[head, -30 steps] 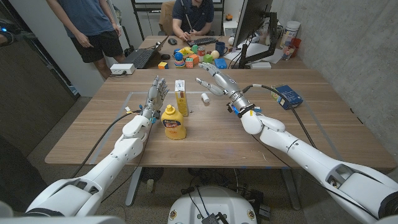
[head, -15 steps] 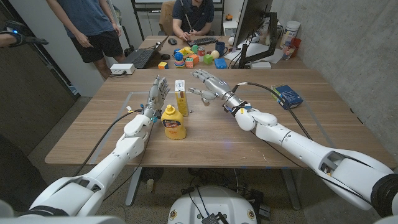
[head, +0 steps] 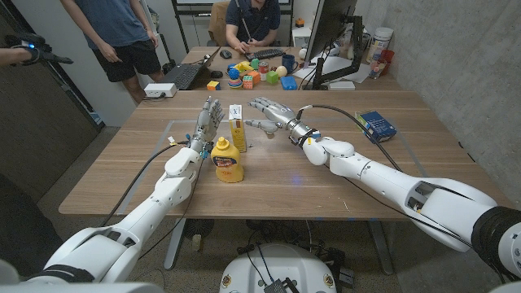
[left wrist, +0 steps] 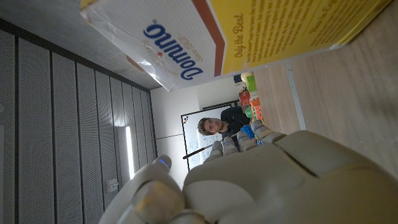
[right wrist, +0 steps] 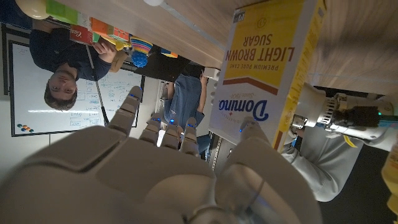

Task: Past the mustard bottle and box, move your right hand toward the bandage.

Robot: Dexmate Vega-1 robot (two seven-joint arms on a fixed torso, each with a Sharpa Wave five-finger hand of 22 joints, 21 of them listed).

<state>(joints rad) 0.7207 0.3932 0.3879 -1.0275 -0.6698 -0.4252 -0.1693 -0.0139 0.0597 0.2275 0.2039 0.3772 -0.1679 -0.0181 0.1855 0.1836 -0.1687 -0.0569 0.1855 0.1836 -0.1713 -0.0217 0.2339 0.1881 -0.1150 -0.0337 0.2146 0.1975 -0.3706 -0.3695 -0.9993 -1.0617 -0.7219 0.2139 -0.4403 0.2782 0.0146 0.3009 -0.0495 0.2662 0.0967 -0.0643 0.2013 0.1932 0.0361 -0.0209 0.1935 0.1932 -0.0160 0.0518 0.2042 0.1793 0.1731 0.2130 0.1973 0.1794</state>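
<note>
At the table's far middle, my right hand point(head: 269, 110) sits at about 1 o'clock from the box point(head: 237, 133), fingers spread, holding nothing. The mustard bottle point(head: 229, 161) is at 6 o'clock from the box, so I judge both obstacles passed.

Bandage: can't pick it out in the head view, likely masked by the hand. Right wrist view shows a small white rounded thing point(right wrist: 154, 2) on the wood ahead of the fingertips, probably it, but it's cut off at the frame edge.

Left hand point(head: 208, 120) stands at 9 o'clock of the box, fingers up and apart, empty.

Status: reach mostly done. What's left is a short closing move onto the bandage, plus confirming contact, which I can't tell from here.
</note>
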